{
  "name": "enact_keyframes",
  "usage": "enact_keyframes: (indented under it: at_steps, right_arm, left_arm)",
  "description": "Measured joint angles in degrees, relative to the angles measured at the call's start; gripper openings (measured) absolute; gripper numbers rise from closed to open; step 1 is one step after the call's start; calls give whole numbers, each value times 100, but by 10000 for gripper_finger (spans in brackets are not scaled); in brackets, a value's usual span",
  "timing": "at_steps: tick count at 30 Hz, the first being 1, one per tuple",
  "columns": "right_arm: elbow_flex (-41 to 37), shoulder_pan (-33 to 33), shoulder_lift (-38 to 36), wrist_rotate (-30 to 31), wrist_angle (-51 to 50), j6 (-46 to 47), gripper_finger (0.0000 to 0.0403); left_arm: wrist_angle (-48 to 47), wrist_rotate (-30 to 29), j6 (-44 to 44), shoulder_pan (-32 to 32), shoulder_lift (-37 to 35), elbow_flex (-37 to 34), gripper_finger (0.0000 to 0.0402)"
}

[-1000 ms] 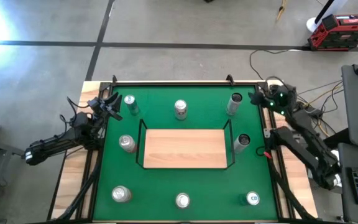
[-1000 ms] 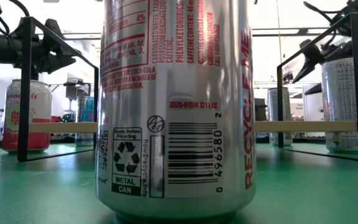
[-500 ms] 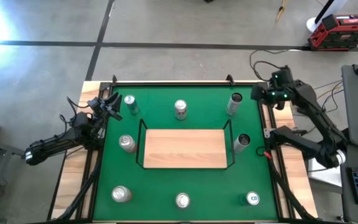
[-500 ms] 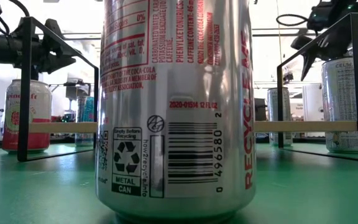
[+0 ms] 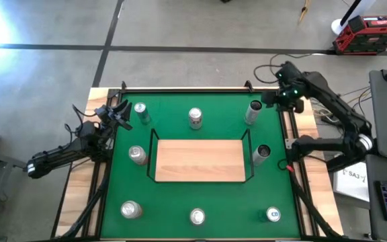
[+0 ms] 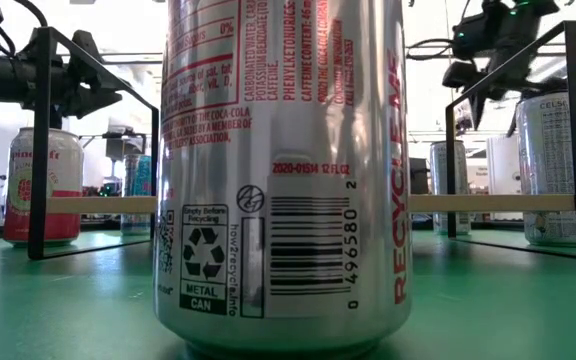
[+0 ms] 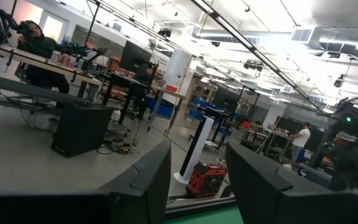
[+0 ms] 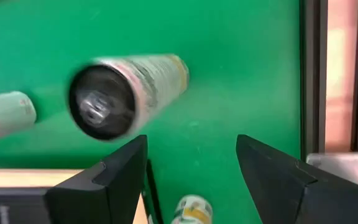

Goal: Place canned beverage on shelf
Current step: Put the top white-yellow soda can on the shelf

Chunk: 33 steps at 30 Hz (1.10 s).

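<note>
Right gripper [image 5: 269, 98] hangs above the far right corner of the green felt tabletop [image 5: 200, 198], its two dark fingers [image 8: 98, 180] spread wide with nothing between them. Just beside and below it stands a tall silver can with a dark top [image 5: 252, 113], seen nearly end-on in the right wrist view [image 8: 114, 93]. Inward from the gripper lies the flat light-wood shelf with its thin black wire rail [image 5: 200, 160], bare of cans. Left gripper [image 5: 118, 113] waits at the opposite side, fingers parted too.

I'd say this is the approach step, before any grasp. Next it looks to need centring over that tall can, dropping around its body, closing firmly, then carrying it over the rail.
</note>
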Motion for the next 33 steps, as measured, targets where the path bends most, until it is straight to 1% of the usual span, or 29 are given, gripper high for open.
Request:
enact_keyframes:
  at_steps: [5, 11, 13, 17, 24, 27, 33]
  right_arm:
    - [502, 274, 548, 4, -94, -10, 238]
    - [781, 643, 1145, 17, -136, 112, 243]
    - [847, 733, 1351, 98, -144, 116, 256]
    - [971, 802, 1700, 131, -214, 125, 296]
    - [1189, 848, 2011, 98, -250, 112, 367]
    - [1227, 862, 2014, 147, -290, 113, 378]
    - [1222, 862, 1863, 341, -488, 321, 380]
  left_arm:
    - [-2, 2, 0, -1, 0, -2, 137]
    - [0, 1, -1, -1, 1, -1, 137]
    - [0, -1, -1, 2, 1, 0, 137]
    - [0, 2, 0, 2, 0, -1, 137]
    - [0, 1, -2, -1, 0, 0, 137]
    - [0, 0, 0, 2, 0, 0, 137]
    - [0, 2, -2, 2, 0, 0, 137]
